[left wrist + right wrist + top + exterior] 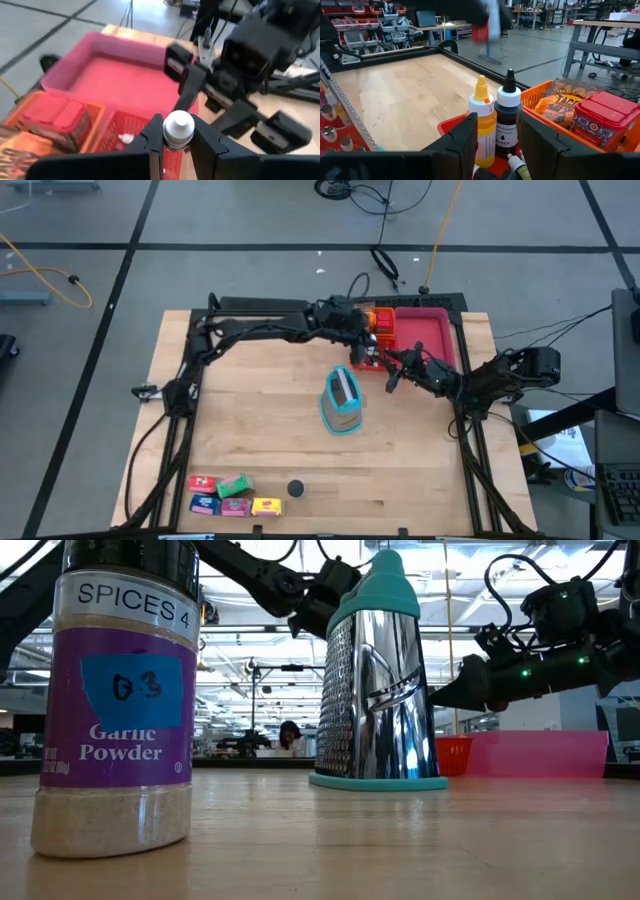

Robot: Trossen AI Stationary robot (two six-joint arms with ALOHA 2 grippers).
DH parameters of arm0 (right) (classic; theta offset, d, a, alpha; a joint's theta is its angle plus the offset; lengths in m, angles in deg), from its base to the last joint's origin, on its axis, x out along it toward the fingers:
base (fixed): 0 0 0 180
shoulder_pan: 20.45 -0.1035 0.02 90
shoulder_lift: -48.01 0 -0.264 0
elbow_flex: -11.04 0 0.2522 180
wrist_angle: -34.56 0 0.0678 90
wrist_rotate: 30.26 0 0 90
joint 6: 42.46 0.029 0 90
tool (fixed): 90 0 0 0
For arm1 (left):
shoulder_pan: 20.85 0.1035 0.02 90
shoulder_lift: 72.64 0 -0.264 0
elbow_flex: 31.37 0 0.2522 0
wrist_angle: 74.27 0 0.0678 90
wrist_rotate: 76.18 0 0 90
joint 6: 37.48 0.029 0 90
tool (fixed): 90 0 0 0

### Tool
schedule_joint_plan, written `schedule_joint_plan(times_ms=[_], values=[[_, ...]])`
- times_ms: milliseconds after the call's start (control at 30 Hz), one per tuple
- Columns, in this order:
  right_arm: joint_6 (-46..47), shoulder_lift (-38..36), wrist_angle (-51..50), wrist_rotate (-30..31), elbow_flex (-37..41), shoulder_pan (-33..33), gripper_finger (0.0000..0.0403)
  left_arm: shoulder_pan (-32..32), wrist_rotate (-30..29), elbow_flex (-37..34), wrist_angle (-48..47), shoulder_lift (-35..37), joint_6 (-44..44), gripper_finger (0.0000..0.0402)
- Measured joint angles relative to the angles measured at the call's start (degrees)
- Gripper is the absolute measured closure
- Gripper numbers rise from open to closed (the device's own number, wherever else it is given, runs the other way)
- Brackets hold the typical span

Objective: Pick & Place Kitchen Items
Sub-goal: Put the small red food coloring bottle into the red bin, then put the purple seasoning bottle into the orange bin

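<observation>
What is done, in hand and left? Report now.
Done, seemingly: coloured boxes and a black piece sit grouped near one table edge. In hand: left gripper, jaws shut on a white-capped bottle above the red basket; right gripper at the yellow bottle and black bottle. Left: those bottles, others in the basket.

From my station I see the table [300,395] as pale, matt planked wood with fine grain. On it the grater [378,680] has mirror-bright perforated metal walls, with a smooth matt teal plastic cap and base. Nearer the low camera than the grater, the garlic powder jar [118,700] is clear plastic with a glossy purple paper label and grainy powder showing at its base. Behind the grater, the pink tray [115,75] looks like smooth, softly shiny plastic, and the orange basket [555,107] beside it is ribbed plastic mesh. In the basket, the yellow bottle [482,122] and black bottle [507,117] are glossy plastic.
</observation>
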Motion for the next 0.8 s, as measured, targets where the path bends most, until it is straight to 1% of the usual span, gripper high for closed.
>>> schedule_joint_plan(times_ms=[133,300,400,567,800], values=[[0.00,0.00,0.18,0.00,0.00,0.00,0.0275,-0.35,-0.40,0.00,0.83,-2.04,-0.36,0.0335],[-0.02,0.00,0.62,0.02,0.02,0.00,0.0275,-0.33,-0.82,0.00,3.13,-3.60,-0.24,0.0347],[-0.03,0.00,0.55,0.01,0.02,0.00,0.0275,-0.35,-1.78,0.00,3.37,-4.13,-0.22,0.0347],[-0.47,0.00,0.37,0.02,0.02,0.00,0.0275,-0.39,-5.64,0.00,4.29,-4.08,-0.18,0.0313],[-0.87,0.00,0.35,0.02,0.02,0.00,0.0275,-0.39,-7.06,0.00,4.48,-4.08,-0.27,0.0275]])
